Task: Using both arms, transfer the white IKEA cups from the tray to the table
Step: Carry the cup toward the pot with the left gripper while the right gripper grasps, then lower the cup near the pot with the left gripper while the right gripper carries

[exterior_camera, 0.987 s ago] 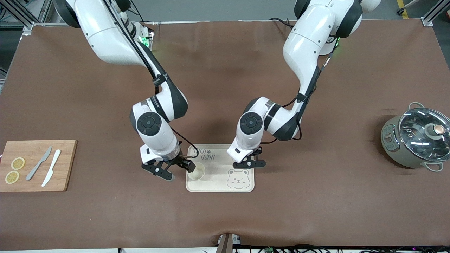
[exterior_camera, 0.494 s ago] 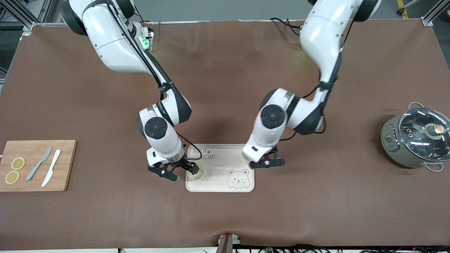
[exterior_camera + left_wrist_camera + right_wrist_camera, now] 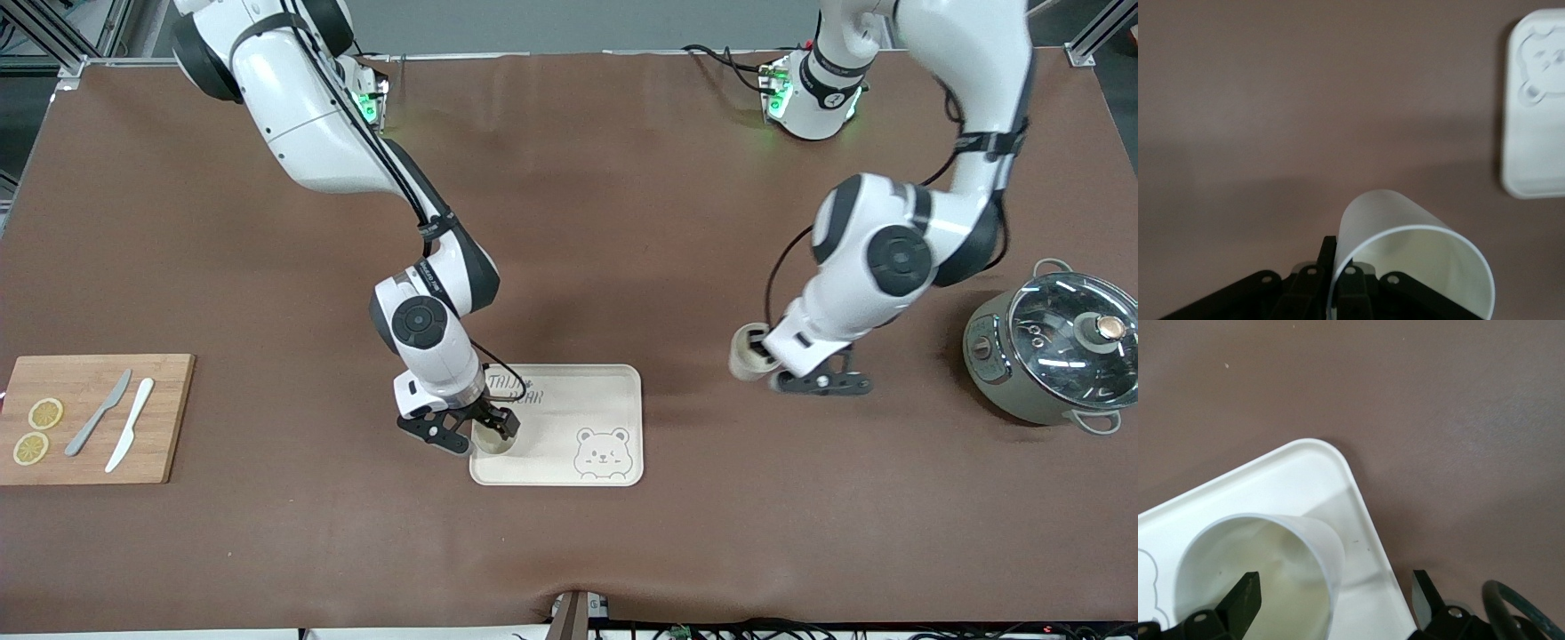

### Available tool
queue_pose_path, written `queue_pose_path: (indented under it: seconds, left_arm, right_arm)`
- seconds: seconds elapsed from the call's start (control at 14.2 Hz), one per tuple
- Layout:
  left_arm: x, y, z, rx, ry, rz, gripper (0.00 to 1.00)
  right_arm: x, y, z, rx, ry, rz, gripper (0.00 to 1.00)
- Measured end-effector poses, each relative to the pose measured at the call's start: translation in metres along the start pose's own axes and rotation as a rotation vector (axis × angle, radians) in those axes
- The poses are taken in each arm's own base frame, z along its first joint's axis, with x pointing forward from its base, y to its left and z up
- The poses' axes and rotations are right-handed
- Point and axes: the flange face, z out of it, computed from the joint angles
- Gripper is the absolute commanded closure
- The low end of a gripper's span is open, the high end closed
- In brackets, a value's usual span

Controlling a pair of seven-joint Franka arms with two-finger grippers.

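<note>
One white IKEA cup (image 3: 492,442) stands upright on the cream bear tray (image 3: 578,400), in the corner nearest the front camera toward the right arm's end. My right gripper (image 3: 471,431) is open astride its wall. In the right wrist view one finger (image 3: 1241,600) is inside the cup (image 3: 1271,567) and the other (image 3: 1425,593) is outside, past the tray's edge. My left gripper (image 3: 757,348) is shut on the rim of the second cup (image 3: 743,357). It holds that cup tilted over bare table between tray and pot. The left wrist view shows this cup (image 3: 1405,247) pinched in the gripper (image 3: 1336,267).
A grey pot with a glass lid (image 3: 1058,347) stands at the left arm's end. A wooden board (image 3: 93,418) with two knives and lemon slices lies at the right arm's end. The tray shows in the left wrist view (image 3: 1538,100).
My left arm has swung away from the tray toward the pot, carrying its cup. My right gripper has shifted a little onto the tray's cup.
</note>
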Motion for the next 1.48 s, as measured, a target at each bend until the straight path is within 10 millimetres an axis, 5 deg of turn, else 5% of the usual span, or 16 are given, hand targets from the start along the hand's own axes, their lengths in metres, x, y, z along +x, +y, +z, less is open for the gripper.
queue_pose_path:
  seconds: [0.21,0.42,0.71,0.92,1.34,1.41,1.48]
  left_arm:
    - [-0.029,-0.057,0.008,0.001,-0.018,0.058,1.00]
    - [-0.044,-0.098,0.029,0.002,-0.016,0.105,1.00]
    - [-0.048,-0.157,0.061,0.000,-0.013,0.148,1.00]
    - [-0.049,-0.194,0.091,-0.006,-0.036,0.135,1.00]
    - [-0.038,-0.211,0.122,-0.011,-0.063,0.113,1.00]
    - [-0.037,-0.213,0.122,-0.011,-0.062,0.111,0.33]
    - [-0.035,-0.215,0.122,-0.010,-0.059,0.108,0.04]
  right_arm:
    - [0.004,0.001,-0.002,-0.001,0.009,0.004,0.00]
    - [0.006,0.002,-0.002,-0.003,0.012,0.006,0.54]
    - [0.006,0.002,-0.002,-0.003,0.012,0.007,0.96]
    - [0.006,0.002,-0.002,-0.003,0.012,0.007,1.00]
    - [0.006,0.002,-0.002,-0.005,0.011,0.016,1.00]
    - [0.007,0.002,-0.002,-0.006,0.012,0.021,1.00]
    - [0.009,0.002,-0.005,-0.012,0.010,0.026,1.00]
